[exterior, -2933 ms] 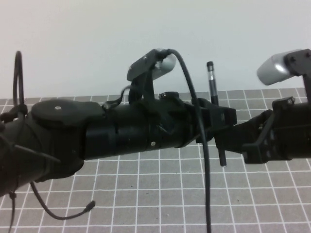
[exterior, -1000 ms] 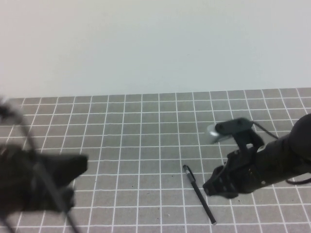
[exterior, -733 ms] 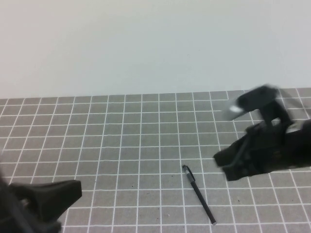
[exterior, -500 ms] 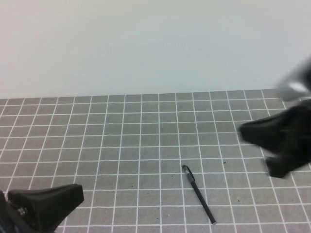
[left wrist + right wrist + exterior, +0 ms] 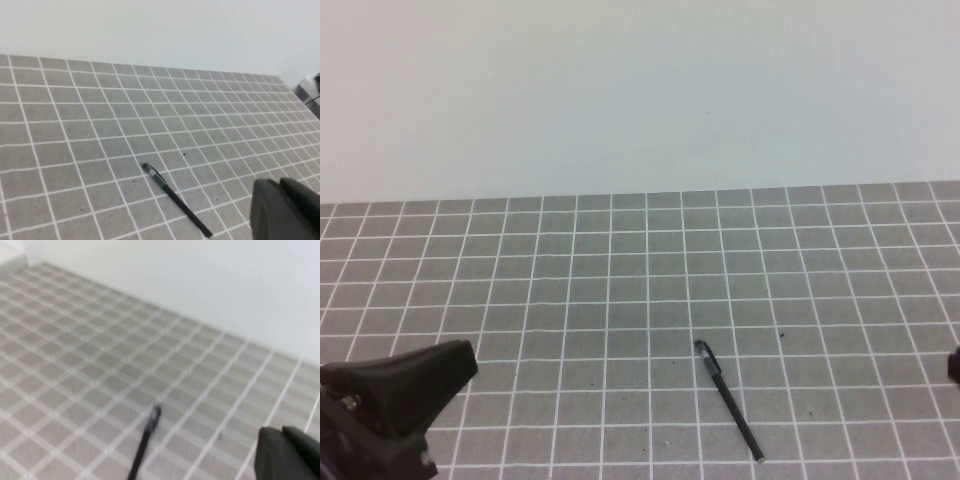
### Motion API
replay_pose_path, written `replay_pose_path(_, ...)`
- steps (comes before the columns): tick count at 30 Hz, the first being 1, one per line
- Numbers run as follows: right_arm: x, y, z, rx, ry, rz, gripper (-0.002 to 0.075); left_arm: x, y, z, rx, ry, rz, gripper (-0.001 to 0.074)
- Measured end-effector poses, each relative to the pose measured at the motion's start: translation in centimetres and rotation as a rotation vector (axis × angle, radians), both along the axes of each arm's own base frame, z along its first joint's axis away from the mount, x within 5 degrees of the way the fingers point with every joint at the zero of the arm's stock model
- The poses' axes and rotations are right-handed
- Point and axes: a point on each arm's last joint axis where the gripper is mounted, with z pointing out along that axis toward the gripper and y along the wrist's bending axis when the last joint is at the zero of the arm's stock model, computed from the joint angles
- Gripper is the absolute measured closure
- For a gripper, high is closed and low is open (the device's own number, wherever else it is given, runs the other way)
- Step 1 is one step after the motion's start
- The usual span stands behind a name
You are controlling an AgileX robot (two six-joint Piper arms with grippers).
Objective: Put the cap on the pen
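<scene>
High view shows us the thin black stick pen (image 5: 729, 400) lying flat on the grey grid-lined mat (image 5: 570, 300), near the front edge and a little right of centre. Its long axis runs diagonally: the clipped end points toward the far left, and the small pale end points toward the near right. Nothing touches it, and we see no separate cap anywhere, so we judge the pen is probably capped, with the clip belonging to the seated cap. Our left gripper (image 5: 395, 390) sits low at the near left corner, well apart from the pen, which lies to its right and slightly farther out. Its fingers are closed, though only a dark wedge of it shows here and in the left wrist view (image 5: 285, 210). Our right gripper (image 5: 287, 452) is at the right edge of the scene, barely in the high view. Its fingers are closed too. Both grippers hold nothing visible, and the right one seems nearer the pale end.
</scene>
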Motion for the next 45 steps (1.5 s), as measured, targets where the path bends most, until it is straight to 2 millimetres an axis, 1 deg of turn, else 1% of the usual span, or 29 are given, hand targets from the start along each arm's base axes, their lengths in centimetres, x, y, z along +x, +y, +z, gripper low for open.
replay_pose_path(8, -0.9, -0.4, -5.3, -0.081, 0.160, 0.008, 0.0727, -0.1, -0.1, -0.1, -0.003, 0.014, -0.013, 0.0739)
replay_pose_path(11, -1.3, -0.6, -6.9, -0.105, 0.205, 0.008, 0.0727, -0.1, -0.1, -0.1, -0.003, 0.014, -0.013, 0.0738)
replay_pose_path(14, -1.7, -0.8, -8.1, -0.124, 0.240, 0.009, 0.0727, -0.1, -0.1, -0.1, -0.003, 0.014, -0.013, 0.0738)
replay_pose_path(20, -2.5, -1.2, -10.0, -0.151, 0.295, 0.008, 0.0727, -0.1, -0.1, -0.1, -0.003, 0.014, -0.013, 0.0738)
replay_pose_path(25, -2.8, -1.4, -10.7, -0.163, 0.322, 0.012, 0.0727, 0.0, 0.0, 0.1, -0.003, -0.013, 0.004, 0.0738)
replay_pose_path(28, -2.9, -1.3, -10.8, -0.169, 0.338, 0.019, 0.0727, 0.0, 1.0, 0.9, 0.028, -0.149, 0.086, 0.0738)
replay_pose_path(31, -2.9, -1.3, -10.8, -0.169, 0.341, 0.020, 0.0727, -0.5, 2.2, 1.0, 0.080, -0.263, 0.168, 0.0738)
replay_pose_path(36, -2.9, -1.3, -10.9, -0.170, 0.343, 0.021, 0.0727, -1.6, 4.0, -1.5, 0.169, -0.324, 0.294, 0.0738)
replay_pose_path(41, -2.9, -1.3, -10.9, -0.168, 0.344, 0.020, 0.0727, -3.0, 5.2, -5.2, 0.208, -0.314, 0.389, 0.0738)
replay_pose_path(45, -2.9, -1.3, -10.9, -0.168, 0.344, 0.020, 0.0727, -3.6, 5.9, -8.0, 0.173, -0.284, 0.459, 0.0738)
